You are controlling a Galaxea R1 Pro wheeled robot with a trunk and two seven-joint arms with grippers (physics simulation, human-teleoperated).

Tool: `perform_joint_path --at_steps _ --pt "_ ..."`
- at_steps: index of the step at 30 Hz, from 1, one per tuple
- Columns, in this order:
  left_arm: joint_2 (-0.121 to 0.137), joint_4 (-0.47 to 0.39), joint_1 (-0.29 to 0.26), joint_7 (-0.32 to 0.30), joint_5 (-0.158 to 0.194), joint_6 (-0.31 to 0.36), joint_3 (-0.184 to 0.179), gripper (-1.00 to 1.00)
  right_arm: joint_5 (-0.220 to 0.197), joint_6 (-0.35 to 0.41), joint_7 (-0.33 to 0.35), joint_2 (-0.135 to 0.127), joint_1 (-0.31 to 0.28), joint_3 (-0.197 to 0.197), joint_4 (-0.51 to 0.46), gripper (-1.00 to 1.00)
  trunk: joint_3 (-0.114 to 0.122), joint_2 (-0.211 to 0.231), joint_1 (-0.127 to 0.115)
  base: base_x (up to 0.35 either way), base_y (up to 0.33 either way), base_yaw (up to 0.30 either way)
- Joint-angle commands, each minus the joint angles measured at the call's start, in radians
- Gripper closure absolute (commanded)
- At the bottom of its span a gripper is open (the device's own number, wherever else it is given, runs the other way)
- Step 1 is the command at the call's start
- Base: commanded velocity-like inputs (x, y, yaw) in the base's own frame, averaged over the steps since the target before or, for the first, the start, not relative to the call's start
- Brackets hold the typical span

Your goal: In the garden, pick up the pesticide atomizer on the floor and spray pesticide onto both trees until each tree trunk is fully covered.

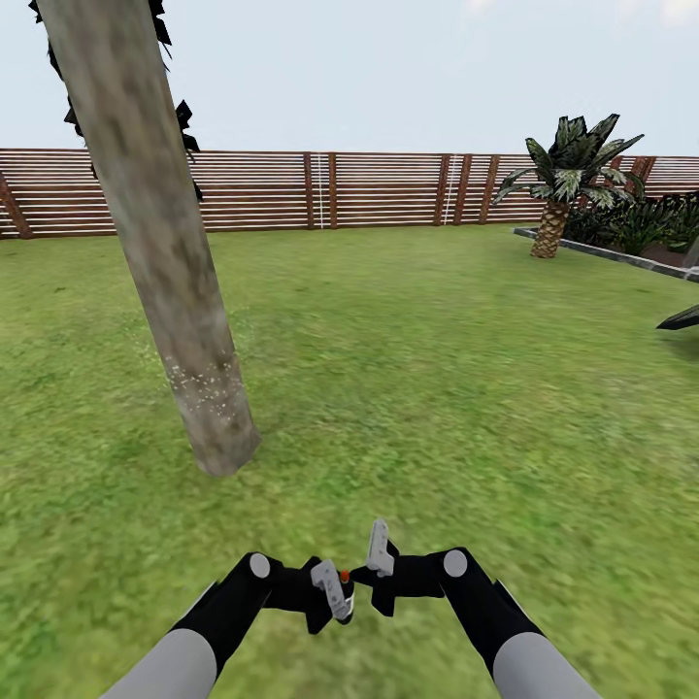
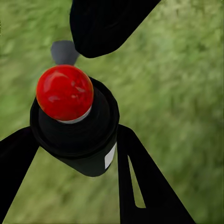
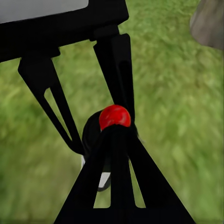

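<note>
While the left claw (image 2: 74, 140) grips the pesticide atomizer (image 2: 74, 126), the right claw is closed.

Head looks down over lawn (image 1: 408, 388); wrists closely share atomizer (image 2: 77, 126).

The pesticide atomizer (image 2: 77, 135) looks like smooth dark plastic with a glossy red top that catches highlights. The left tool (image 2: 70, 140) fingers (image 2: 140, 182) are matt black. The tree trunk (image 1: 165, 252) is mottled grey-brown and fairly smooth, flecked with pale specks low down. The lawn (image 1: 437, 388) is rough, mottled green. The fence (image 1: 369, 189) is brown slatted wood.
</note>
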Motion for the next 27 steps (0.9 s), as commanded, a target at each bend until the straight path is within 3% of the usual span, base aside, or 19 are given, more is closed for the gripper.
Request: perform_joint_path --at_steps 1,9,12,17,18,19,21,24,26,27 --pt "0.0 -0.001 -0.001 -0.002 -0.008 -0.007 0.001 1.0 0.008 -0.005 0.001 0.001 0.0 -0.001 -0.001 1.0 -0.001 0.0 0.0 0.0 0.0 0.0" --pt "0.02 0.0 0.002 -0.002 -0.018 -0.009 0.002 1.0 0.008 -0.005 0.001 0.0 0.0 -0.001 -0.002 1.0 -0.001 0.0 0.0 0.0 0.0 0.0" --pt "0.078 0.0 0.006 -0.002 -0.022 -0.009 -0.001 1.0 0.008 -0.005 0.002 0.0 0.0 -0.002 -0.002 1.0 -0.001 0.0 0.0 0.0 0.0 0.0" --pt "0.202 0.007 0.008 -0.002 -0.023 -0.01 0.0 1.0 0.008 -0.006 0.002 -0.004 0.0 -0.003 -0.001 1.0 -0.001 0.0 0.0 0.0 0.0 0.0" --pt "0.223 0.01 0.009 -0.002 -0.023 -0.009 0.001 1.0 0.008 -0.006 0.002 -0.005 0.0 -0.005 -0.001 -1.0 -0.001 0.0 0.0 0.0 0.0 0.0" --pt "0.26 0.011 0.01 -0.002 -0.023 -0.009 0.001 1.0 0.008 -0.007 0.002 -0.007 0.0 -0.007 0.001 -1.0 -0.001 0.0 0.0 0.0 0.0 0.0" --pt "0.3 0.012 0.013 -0.001 -0.019 -0.008 0.002 1.0 0.011 -0.007 -0.002 -0.009 0.0 -0.008 0.005 -1.0 -0.001 0.0 0.0 0.0 0.0 0.0" --pt "0.333 0.026 0.014 0.042 -0.01 -0.006 0.031 1.0 0.012 -0.008 -0.024 -0.028 0.002 -0.04 0.013 -1.0 -0.001 0.0 0.0 0.0 0.0 0.0" --pt "0.337 0.081 0.014 0.142 -0.007 -0.008 0.12 1.0 0.012 -0.011 -0.154 -0.073 0.005 -0.14 0.087 -1.0 -0.001 0.0 0.0 0.0 0.0 0.0" --pt "0.336 0.115 0.014 0.194 -0.006 -0.009 0.174 1.0 0.011 -0.012 -0.259 -0.098 0.005 -0.192 0.154 -1.0 -0.001 0.0 0.0 0.0 0.0 0.0"
